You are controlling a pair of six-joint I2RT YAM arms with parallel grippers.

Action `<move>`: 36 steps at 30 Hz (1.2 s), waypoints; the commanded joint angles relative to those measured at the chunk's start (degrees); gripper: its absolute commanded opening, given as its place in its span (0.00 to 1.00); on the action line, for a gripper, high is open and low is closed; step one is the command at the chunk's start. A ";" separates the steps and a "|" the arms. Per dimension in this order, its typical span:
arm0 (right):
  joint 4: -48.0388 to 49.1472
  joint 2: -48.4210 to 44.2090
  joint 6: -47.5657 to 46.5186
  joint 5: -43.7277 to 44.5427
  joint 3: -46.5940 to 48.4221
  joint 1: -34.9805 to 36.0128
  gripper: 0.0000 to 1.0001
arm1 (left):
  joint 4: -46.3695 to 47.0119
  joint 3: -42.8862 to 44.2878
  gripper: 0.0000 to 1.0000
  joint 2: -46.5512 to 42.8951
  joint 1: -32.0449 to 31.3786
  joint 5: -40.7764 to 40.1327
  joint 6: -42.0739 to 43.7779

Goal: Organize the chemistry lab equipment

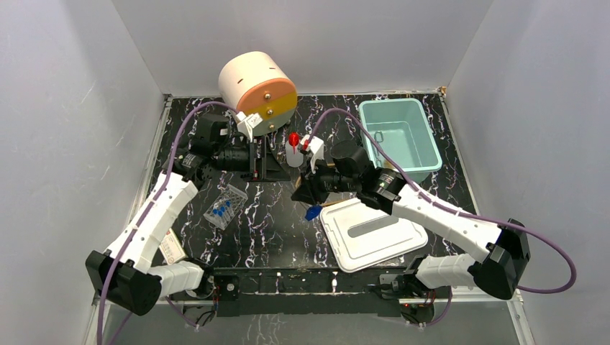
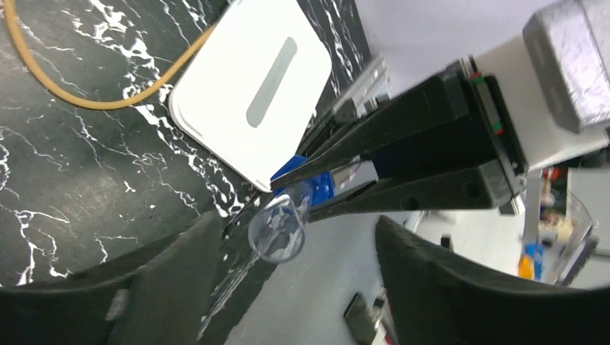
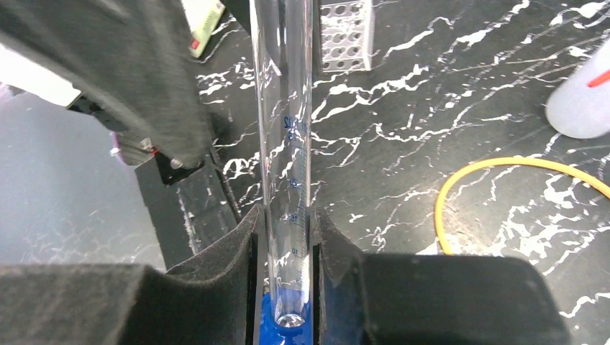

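Note:
My right gripper [image 3: 286, 241] is shut on a clear graduated tube [image 3: 288, 108] just above its blue base [image 3: 284, 323], and holds it off the table, pointing towards my left gripper [image 1: 262, 164]. In the left wrist view the tube's open mouth [image 2: 277, 231] sits between my open left gripper's fingers [image 2: 165, 287], close to the left one and not touching either. The clear tube rack [image 1: 225, 206] with blue-capped tubes lies left of centre. The white squeeze bottle [image 1: 293, 151] with a red nozzle stands behind the grippers. The tan tubing loop [image 3: 503, 169] lies on the table. Forceps and brush are out of view.
The cream-orange-yellow drum unit [image 1: 257, 90] stands at the back, just behind my left gripper. The teal bin [image 1: 399, 133] is at the back right. Its white lid [image 1: 372, 233] lies flat at the front, under my right forearm. Grey walls enclose the black marbled table [image 1: 273, 223].

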 commanded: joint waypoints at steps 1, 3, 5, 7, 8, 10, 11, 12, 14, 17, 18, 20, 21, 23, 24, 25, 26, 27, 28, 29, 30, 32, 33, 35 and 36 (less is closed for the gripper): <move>1.00 -1.91 -1.52 5.82 2.93 -0.17 0.11 | -2.34 4.65 0.91 -3.52 -0.06 -11.10 -1.11; 0.30 -2.72 -2.00 9.50 3.22 -0.29 0.11 | -3.90 7.32 0.97 -5.03 -0.08 -23.27 -3.47; -1.81 -2.59 -2.69 13.34 5.51 -0.85 0.12 | -0.42 7.22 0.98 -8.74 -0.11 -29.45 -7.12; -4.42 -1.75 -3.74 17.16 8.46 -1.68 0.13 | 5.07 5.17 0.98 -13.68 -0.06 -30.97 -8.89; -5.64 -1.19 -4.06 19.53 9.84 -2.11 0.13 | 6.43 4.64 0.98 -14.93 -0.11 -31.94 -9.17; -7.66 0.03 -4.32 22.46 12.49 -4.20 0.13 | 7.20 4.38 0.98 -16.31 -0.08 -33.87 -9.52; -8.50 0.78 -4.30 22.59 13.74 -5.83 0.13 | 7.03 4.56 0.98 -16.54 -0.07 -34.67 -9.39; -8.98 1.26 -4.07 22.47 14.79 -7.73 0.13 | 6.71 4.56 0.98 -16.72 -0.11 -35.10 -9.20; -9.62 1.95 -3.48 22.31 16.58 -11.48 0.13 | 5.99 4.52 0.98 -16.99 -0.06 -35.24 -8.76; -11.81 3.44 -2.20 23.95 20.06 -17.28 0.13 | 4.84 3.61 0.98 -17.43 -0.06 -35.36 -8.51; -12.73 3.92 -1.50 25.03 21.16 -19.37 0.13 | 4.51 3.39 0.98 -17.56 -0.06 -35.32 -8.42; -14.73 5.11 0.11 26.54 23.17 -24.53 0.14 | 4.21 2.71 0.98 -18.02 -0.07 -35.48 -8.45; -15.42 5.62 0.87 27.20 23.80 -26.69 0.14 | 4.13 2.27 0.98 -18.28 -0.13 -35.61 -8.52; -16.51 6.76 1.72 29.10 24.41 -30.27 0.15 | 4.18 1.60 0.98 -18.74 -0.06 -35.84 -8.55; -16.79 7.28 2.00 29.75 24.49 -31.87 0.15 | 4.11 1.30 0.98 -18.94 -0.06 -35.88 -8.55; -16.86 7.77 2.18 30.12 24.35 -33.44 0.15 | 4.03 1.14 0.98 -19.04 -0.06 -35.95 -8.55; -16.95 8.34 2.40 30.34 24.29 -34.94 0.15 | 3.87 1.00 0.98 -19.07 -0.06 -35.87 -8.47; -17.14 9.09 2.35 30.09 24.24 -36.41 0.15 | 3.55 0.92 0.98 -19.07 -0.06 -35.76 -8.39; -17.17 9.75 2.04 29.78 24.26 -37.75 0.15 | 3.27 0.88 0.98 -18.99 -0.06 -35.56 -8.23; -17.13 10.55 1.55 29.85 24.23 -38.83 0.15 | 2.95 0.90 0.98 -18.92 -0.06 -35.50 -8.08; -16.97 11.40 0.88 29.86 24.15 -39.89 0.15 | 2.56 1.01 0.98 -18.83 -0.06 -35.48 -7.90; -16.63 13.15 -0.33 28.43 24.22 -41.72 0.15 | 2.12 1.04 0.98 -18.85 -0.06 -35.43 -7.72; -16.43 14.24 -1.17 27.22 24.22 -42.52 0.15 | 1.93 0.99 0.98 -18.93 -0.08 -35.41 -7.68; -16.46 16.64 -2.78 25.52 24.68 -43.32 0.15 | 1.59 1.04 0.98 -18.98 -0.06 -35.53 -7.58; -16.47 17.66 -3.43 24.51 24.68 -43.56 0.14 | 1.53 1.04 0.98 -18.98 -0.06 -35.50 -7.58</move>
